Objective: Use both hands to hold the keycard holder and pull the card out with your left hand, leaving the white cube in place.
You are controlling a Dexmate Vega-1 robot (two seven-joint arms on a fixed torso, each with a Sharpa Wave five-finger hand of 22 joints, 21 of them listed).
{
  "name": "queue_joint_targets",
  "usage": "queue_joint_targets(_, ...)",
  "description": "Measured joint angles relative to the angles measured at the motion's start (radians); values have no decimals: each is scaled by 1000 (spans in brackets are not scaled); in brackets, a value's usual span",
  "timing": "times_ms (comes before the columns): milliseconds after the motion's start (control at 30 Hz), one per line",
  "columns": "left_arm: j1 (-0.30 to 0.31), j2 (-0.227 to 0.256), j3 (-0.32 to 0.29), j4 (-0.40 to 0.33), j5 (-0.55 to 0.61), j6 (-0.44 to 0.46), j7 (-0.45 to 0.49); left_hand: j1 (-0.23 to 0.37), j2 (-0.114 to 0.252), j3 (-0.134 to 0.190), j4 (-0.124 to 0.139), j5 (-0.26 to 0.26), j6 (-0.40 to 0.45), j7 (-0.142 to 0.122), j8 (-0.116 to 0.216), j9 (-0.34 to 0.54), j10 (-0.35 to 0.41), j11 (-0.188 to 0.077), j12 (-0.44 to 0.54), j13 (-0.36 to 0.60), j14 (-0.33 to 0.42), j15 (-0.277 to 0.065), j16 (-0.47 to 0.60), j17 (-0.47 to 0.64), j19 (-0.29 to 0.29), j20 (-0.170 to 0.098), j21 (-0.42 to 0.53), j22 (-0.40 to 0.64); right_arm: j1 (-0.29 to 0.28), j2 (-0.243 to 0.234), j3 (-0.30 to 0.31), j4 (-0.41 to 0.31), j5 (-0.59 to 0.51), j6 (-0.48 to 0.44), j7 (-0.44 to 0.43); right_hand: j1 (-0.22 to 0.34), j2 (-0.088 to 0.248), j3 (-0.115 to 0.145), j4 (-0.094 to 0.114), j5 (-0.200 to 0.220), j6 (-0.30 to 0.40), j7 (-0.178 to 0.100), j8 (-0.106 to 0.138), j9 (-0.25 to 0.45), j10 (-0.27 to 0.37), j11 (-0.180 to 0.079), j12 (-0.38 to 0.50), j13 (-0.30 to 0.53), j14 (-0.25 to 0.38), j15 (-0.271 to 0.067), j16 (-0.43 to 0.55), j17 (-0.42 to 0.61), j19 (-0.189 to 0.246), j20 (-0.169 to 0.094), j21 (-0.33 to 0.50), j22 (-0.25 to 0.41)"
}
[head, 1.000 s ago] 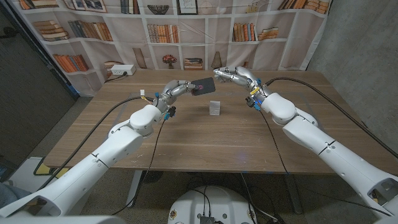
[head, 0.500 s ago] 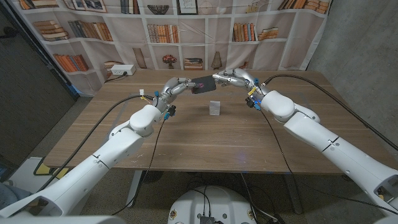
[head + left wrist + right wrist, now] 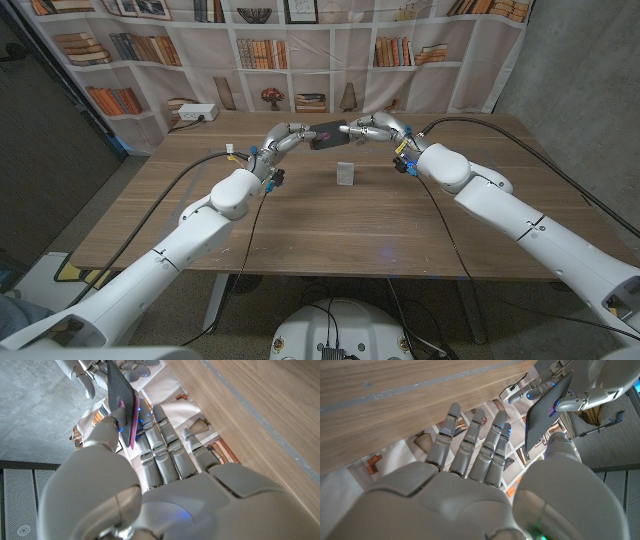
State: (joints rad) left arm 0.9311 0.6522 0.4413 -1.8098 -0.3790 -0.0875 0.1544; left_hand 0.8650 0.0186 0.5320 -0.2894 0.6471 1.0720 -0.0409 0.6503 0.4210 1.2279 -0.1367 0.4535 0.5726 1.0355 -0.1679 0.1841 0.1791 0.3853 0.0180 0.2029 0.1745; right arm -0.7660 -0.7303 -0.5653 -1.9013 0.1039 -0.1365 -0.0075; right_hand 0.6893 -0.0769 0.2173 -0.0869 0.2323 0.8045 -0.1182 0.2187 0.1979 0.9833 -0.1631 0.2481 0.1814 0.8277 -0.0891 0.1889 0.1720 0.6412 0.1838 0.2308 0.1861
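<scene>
Dark keycard holder (image 3: 325, 136) between both raised hands

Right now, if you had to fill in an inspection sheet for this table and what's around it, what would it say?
Surface: wooden table, bare wood.
Job's things: dark keycard holder held in the air by the left hand; white cube standing on the table below it, untouched.
Clutter: nothing seen.
Hands: left hand grips one end of the holder; right hand part open beside it.
Cables: black cables run along both arms.
Surroundings: bookshelf-print backdrop; white power strip at the far edge.
</scene>
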Motion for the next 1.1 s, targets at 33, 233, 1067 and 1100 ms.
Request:
queue_joint_targets(33,-2,-2,1,3,1,-3,-2,0,0,0,0,0,0,0,0,0,0,0,0,0,0,0,0,0,0,0,0,0,1,0,-2,-1,-1,-4,0,9,2,1,-7,1,9,-1,0,0,4,-4,0,0,3,-3,0,0,3,-3,0,0)
queue_joint_targets(233,-12,-9,8,14,5,-11,-13,-1,-1,17,3,-2,0,0,5,-1,0,0,-6,0,0,0,0,0,0,0,0,0,2,4,-9,-2,-8,-14,-6,56,20,23,-31,1,30,-20,0,0,23,-20,0,0,10,-10,-4,0,14,-14,0,0)
queue_joint_targets(1067,-51,-11,33,27,10,41,-44,-30,-17,62,1,1,0,0,8,-14,0,0,-10,2,-5,2,0,0,-11,11,0,0,2,11,-12,9,-21,-1,-31,149,31,62,-69,1,194,-77,50,1,175,-48,15,0,119,-44,-4,-5,51,-45,7,3)
queue_joint_targets(1100,-52,-11,33,28,10,41,-44,-30,-17,62,1,1,0,0,11,-15,0,0,-10,2,-5,2,0,0,-11,11,0,0,2,11,-12,9,-22,-2,-30,149,31,62,-69,1,203,-76,52,4,179,-47,15,0,121,-46,-4,-5,51,-45,7,3)
